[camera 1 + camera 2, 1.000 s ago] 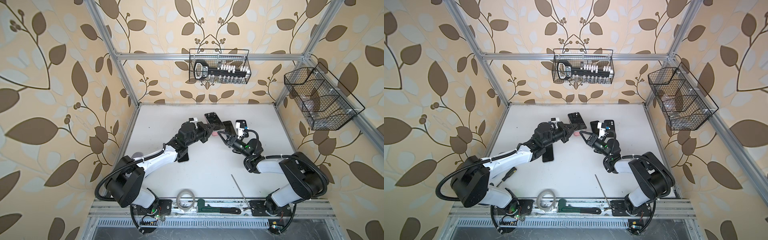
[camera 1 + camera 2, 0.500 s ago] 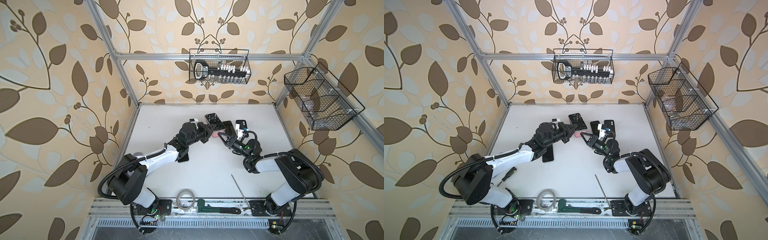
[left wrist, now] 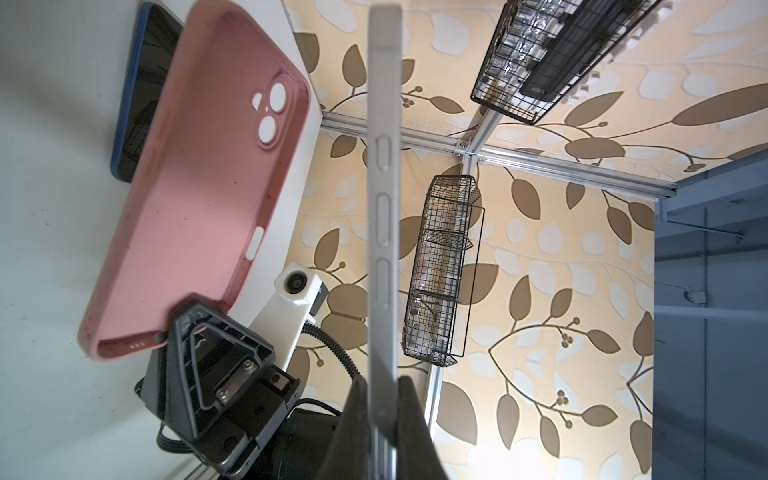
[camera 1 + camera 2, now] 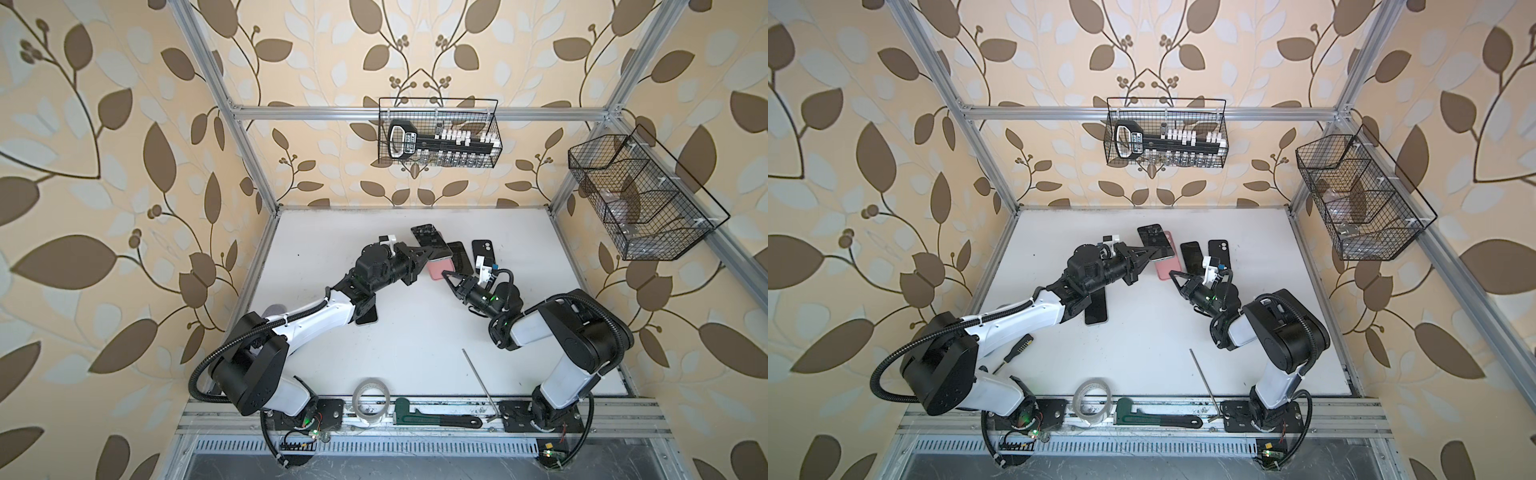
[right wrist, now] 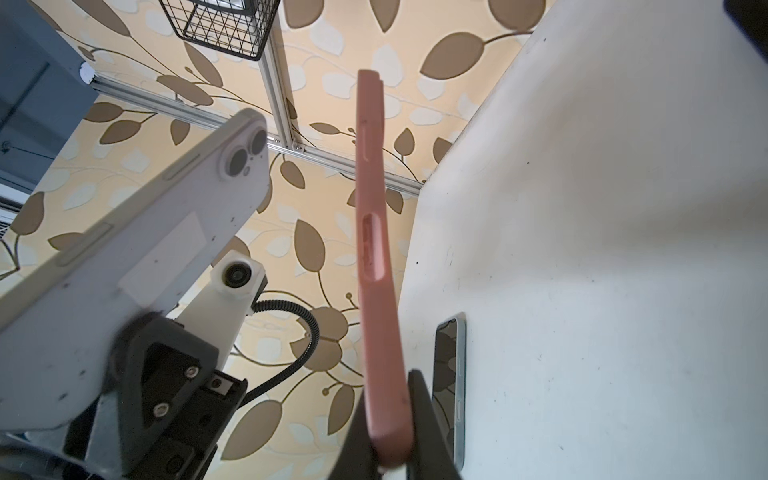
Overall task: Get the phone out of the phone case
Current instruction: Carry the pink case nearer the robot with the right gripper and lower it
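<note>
Left gripper (image 3: 382,382) clamps the white phone (image 3: 384,187), right gripper (image 5: 388,388) the empty pink case (image 5: 374,249); widen the gap mid-frame, no twisting

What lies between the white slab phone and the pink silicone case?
Nothing: in the left wrist view only open air separates the white slab phone from the pink silicone case.

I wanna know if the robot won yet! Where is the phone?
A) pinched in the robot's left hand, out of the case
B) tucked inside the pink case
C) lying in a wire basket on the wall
A: the left hand pinches the bare phone by its edge, while the right hand holds the pink case apart from it, with its inside empty.
</note>
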Robot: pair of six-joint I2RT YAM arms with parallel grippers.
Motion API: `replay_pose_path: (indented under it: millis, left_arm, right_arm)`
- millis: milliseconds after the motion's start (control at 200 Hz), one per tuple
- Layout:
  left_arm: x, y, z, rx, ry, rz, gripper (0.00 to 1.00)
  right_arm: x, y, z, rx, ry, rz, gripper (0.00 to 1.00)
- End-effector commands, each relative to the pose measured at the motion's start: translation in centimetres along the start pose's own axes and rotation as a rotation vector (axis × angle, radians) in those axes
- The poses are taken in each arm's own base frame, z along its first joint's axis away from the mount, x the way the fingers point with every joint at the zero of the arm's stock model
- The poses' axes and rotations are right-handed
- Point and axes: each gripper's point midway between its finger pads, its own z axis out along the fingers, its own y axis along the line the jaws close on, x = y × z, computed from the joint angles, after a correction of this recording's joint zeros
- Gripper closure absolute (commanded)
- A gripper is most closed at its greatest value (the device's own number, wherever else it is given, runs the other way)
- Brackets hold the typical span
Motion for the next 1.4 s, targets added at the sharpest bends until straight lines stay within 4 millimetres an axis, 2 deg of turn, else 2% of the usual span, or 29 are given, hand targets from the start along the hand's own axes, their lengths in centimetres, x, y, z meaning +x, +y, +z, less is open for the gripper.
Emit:
replay_pose_path:
  millis: [0, 355, 635, 735, 1150, 1400]
  left_arm:
    - [1.9, -6.5, -1.0, 0.181, 0.036, 0.066, 1.00]
    - [1.4, -5.9, -0.9, 0.155, 0.013, 0.107, 1.00]
    - [0.2, -5.6, -1.3, 0.121, -0.019, 0.143, 1.00]
    - [-0.1, -5.4, -1.4, 0.118, -0.022, 0.141, 1.00]
    - [-1.5, -4.3, -1.6, 0.094, -0.042, 0.133, 1.00]
    - [-1.7, -4.0, -0.9, 0.096, -0.029, 0.120, 1.00]
  right_arm:
    - [-0.6, 0.6, -0.2, -0.032, -0.033, -0.005, 1.00]
    - [-1.8, 0.2, -1.8, 0.003, -0.064, -0.029, 1.00]
    - [-3.4, 0.0, -3.7, 0.095, -0.080, -0.110, 1.00]
    - [-4.0, -0.7, -4.5, 0.149, -0.073, -0.121, 1.00]
    - [-6.0, -4.4, -10.8, 0.358, -0.108, -0.098, 1.00]
    - [-4.8, -7.0, -13.9, 0.451, -0.087, -0.065, 1.00]
